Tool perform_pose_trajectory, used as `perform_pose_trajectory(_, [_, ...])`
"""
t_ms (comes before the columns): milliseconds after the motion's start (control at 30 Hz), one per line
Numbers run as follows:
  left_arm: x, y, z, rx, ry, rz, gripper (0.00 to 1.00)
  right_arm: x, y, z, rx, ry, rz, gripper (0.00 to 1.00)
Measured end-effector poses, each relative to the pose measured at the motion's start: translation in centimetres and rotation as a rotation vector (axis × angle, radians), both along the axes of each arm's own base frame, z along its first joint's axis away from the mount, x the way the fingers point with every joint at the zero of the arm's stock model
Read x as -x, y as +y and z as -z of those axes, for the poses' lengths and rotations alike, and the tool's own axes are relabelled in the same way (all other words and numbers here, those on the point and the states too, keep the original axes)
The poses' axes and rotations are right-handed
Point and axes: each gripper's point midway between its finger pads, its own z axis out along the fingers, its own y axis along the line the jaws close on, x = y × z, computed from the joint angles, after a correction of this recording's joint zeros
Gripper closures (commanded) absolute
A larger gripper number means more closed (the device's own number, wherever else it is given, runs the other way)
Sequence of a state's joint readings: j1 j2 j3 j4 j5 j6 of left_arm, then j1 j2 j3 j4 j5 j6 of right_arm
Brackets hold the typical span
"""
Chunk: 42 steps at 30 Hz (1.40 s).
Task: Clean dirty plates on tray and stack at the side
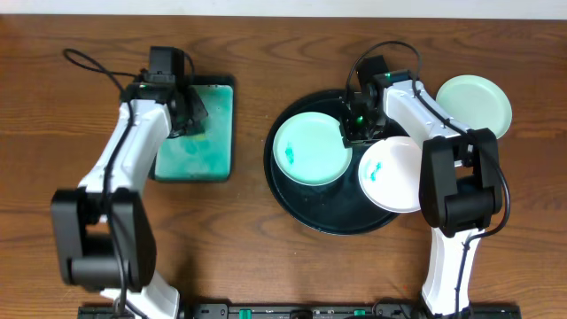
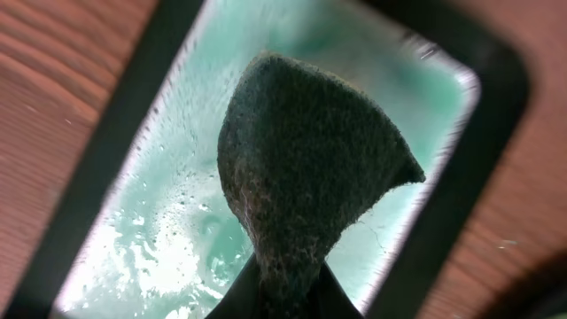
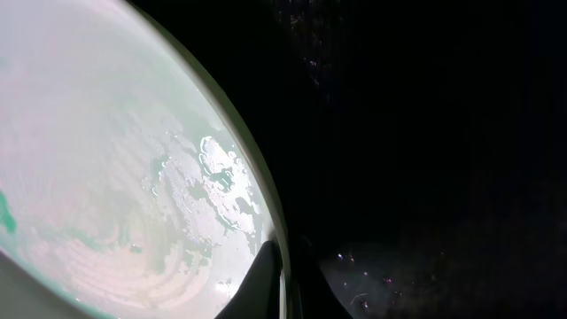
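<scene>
The black round tray (image 1: pixel 337 211) holds a mint-green plate (image 1: pixel 310 151) with a teal smear on its left part and a white plate (image 1: pixel 399 177) with a small teal smear. My right gripper (image 1: pixel 358 127) is shut on the mint plate's right rim. In the right wrist view its fingers (image 3: pixel 285 270) straddle the wet, soapy plate (image 3: pixel 115 159) over the black tray (image 3: pixel 425 133). A second mint-green plate (image 1: pixel 476 105) lies on the table, right of the tray. My left gripper (image 1: pixel 191 113) is shut on a dark sponge (image 2: pixel 306 159), jaws (image 2: pixel 283 297).
The rectangular dark-rimmed teal-green tray (image 1: pixel 208 158) lies at the left under the left gripper. Its foamy liquid (image 2: pixel 168 230) fills the left wrist view inside the dark rim (image 2: pixel 115 133). The white plate overhangs the black tray's right rim. Cables loop above both arms.
</scene>
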<state>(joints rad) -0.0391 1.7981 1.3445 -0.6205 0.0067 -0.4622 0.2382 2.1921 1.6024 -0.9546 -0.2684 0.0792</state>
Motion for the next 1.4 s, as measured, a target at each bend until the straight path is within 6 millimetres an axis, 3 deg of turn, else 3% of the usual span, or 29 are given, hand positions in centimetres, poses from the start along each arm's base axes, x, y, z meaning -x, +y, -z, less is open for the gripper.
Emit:
perform_pose_trajectory(167, [0.0,-0.1,-4.9,0.007,-0.121,0.001,0.93,0.0,0.0,0.0,-0.001,-0.001,0.001,0.98])
perform_pose_trajectory(267, [-0.4,-0.1,-5.4,0.009,-0.149,0.001,0.93,0.0,0.0,0.0,-0.001,-0.001,0.001,0.98])
perform_pose_trajectory(367, [-1.0,-0.1,-2.7,0.009,-0.117,0.002,0.93,0.0,0.0,0.0,-0.001,-0.001,0.001,0.98])
perform_pose_trajectory(500, [0.5,-0.2,4.3,0.007,0.057,0.005,0.93,0.0,0.0,0.0,-0.002,-0.001,0.0,0.99])
perform_pose_trajectory(600, [1.8,-0.2,5.9,0.007,0.122,0.008,0.93,0.0,0.0,0.0,-0.003,-0.001,0.001,0.98])
perform_pose_trajectory(700, [1.6,-0.2,4.1,0.007,0.081,0.013,0.93,-0.1,0.1,0.0,-0.004,-0.002,0.001,0.99])
perform_pose_trajectory(833, [1.2,-0.7,-1.6,0.01,-0.064,0.029,0.93,-0.1,0.1,0.0,-0.006,-0.003,0.008,0.99])
perform_pose_trajectory(933, [1.1,-2.3,-6.1,0.018,-0.177,0.067,0.93,-0.2,0.1,0.0,-0.006,-0.005,0.009,0.99])
perform_pose_trajectory(1033, [1.2,-4.3,-7.5,0.028,-0.213,0.109,0.93,-0.2,0.1,0.0,-0.007,-0.006,0.009,0.99])
perform_pose_trajectory(1267, [1.5,-10.7,-6.2,0.119,-0.195,0.208,0.93,-0.3,0.1,0.0,-0.007,-0.009,0.009,0.99])
perform_pose_trajectory(1400, [2.3,-15.1,-4.4,0.172,-0.149,0.239,0.93,-0.3,0.1,0.0,-0.008,-0.009,0.013,0.99])
